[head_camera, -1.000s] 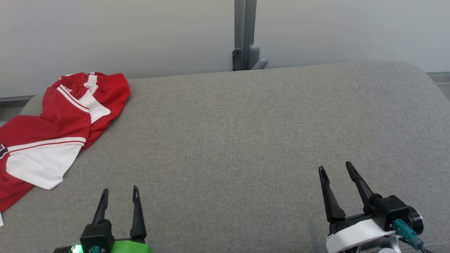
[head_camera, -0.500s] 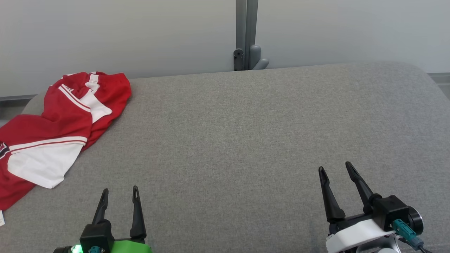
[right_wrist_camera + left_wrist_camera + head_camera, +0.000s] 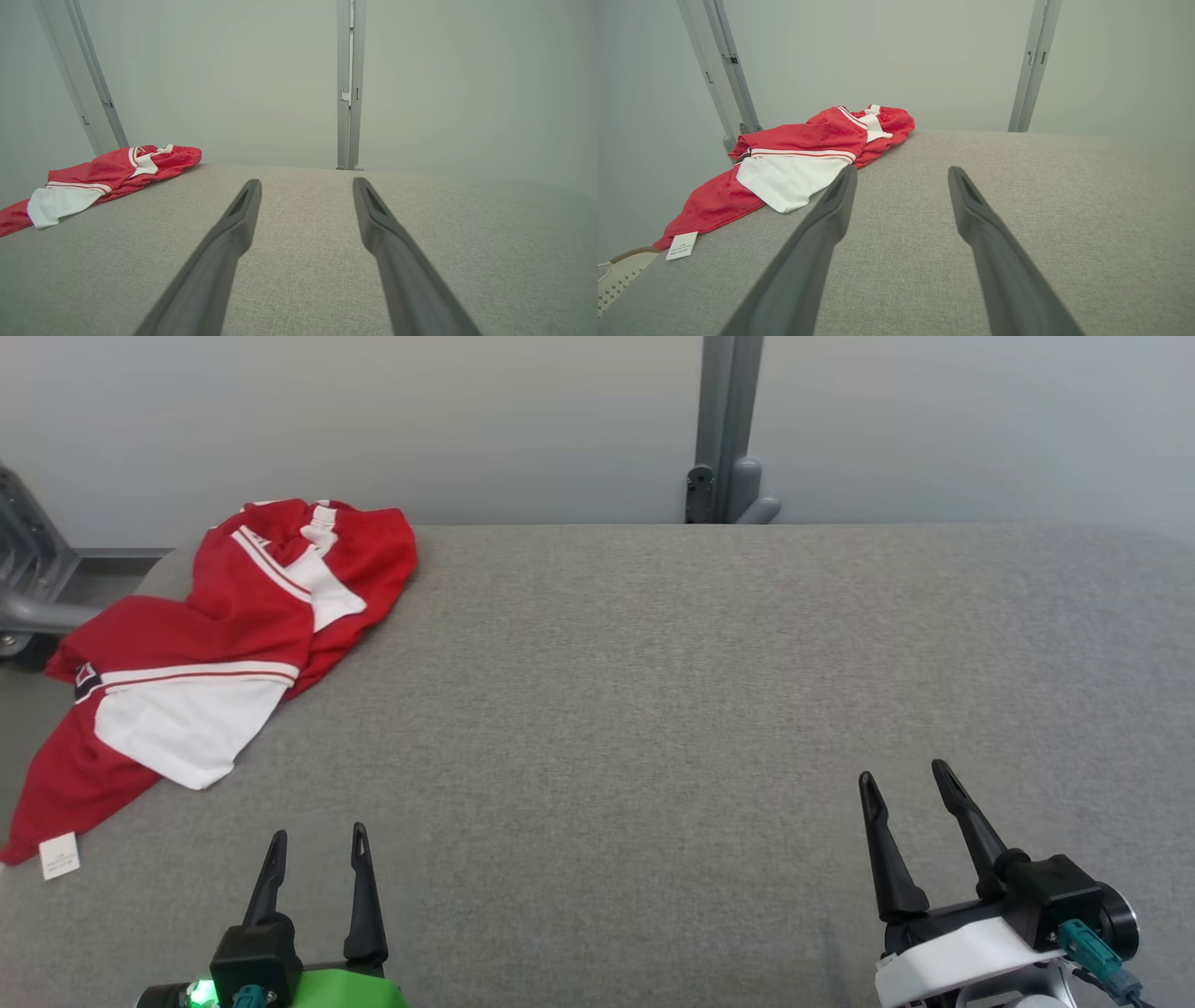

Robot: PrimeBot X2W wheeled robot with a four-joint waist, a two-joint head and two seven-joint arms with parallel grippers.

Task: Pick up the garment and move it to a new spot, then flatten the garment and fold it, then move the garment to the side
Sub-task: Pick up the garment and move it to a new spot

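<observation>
Garment crumpled, white tag print unreadable; left gripper, right gripper both spread.

Left gripper at lower left, fingers parted, holding nothing, right gripper at lower right, fingers parted, tilted slightly leftward, holding nothing

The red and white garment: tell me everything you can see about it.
The garment is red with white panels and thin stripes, in shiny sports fabric. It lies crumpled at the far left corner of the grey padded surface, its near end trailing to the left edge with a white label. The left gripper and right gripper are apart from it.
</observation>
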